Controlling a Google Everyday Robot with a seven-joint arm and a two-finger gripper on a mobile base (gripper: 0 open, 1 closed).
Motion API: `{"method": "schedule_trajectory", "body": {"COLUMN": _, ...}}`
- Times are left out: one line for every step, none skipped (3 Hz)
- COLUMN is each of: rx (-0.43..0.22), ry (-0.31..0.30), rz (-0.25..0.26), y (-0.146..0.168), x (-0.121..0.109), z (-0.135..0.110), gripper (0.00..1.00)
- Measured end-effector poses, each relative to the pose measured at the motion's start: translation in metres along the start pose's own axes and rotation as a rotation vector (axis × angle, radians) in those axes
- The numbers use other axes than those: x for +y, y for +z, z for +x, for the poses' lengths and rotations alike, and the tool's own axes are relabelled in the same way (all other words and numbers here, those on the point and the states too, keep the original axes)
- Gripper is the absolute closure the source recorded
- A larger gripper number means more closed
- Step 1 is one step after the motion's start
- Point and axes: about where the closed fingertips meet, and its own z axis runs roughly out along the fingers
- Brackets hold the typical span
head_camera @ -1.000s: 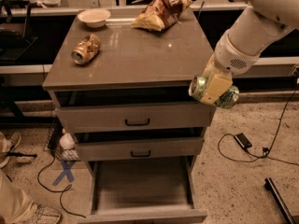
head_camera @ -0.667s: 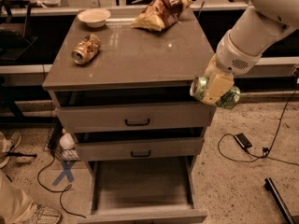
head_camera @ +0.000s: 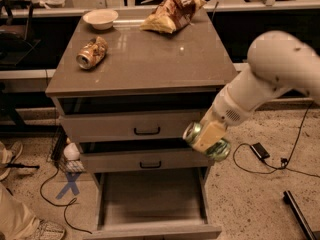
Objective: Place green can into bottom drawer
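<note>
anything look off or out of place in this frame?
A dented orange-brown can lies on its side at left on the cabinet top; a crumpled snack bag sits at its rear. Otherwise normal: the gripper holds the green can tilted, above the right side of the open bottom drawer.

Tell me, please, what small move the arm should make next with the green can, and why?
Probably ease the end effector leftward and down. It grips the green can by the right front corner of the cabinet, level with the middle drawer. The open bottom drawer lies lower and to the left, so the can does not yet appear to be over its tray.
</note>
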Motion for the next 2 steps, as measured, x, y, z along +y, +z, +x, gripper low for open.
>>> {"method": "schedule_trajectory", "body": {"rx": -0.144, "ry": 0.176, "rz": -0.102, "y": 0.1026, "x": 0.0355, "z": 0.0022, "gripper": 1.0}}
{"method": "schedule_trajectory", "body": {"rx": -0.145, "ry": 0.175, "rz": -0.1, "y": 0.1015, "x": 0.0345, "z": 0.0016, "gripper": 1.0}}
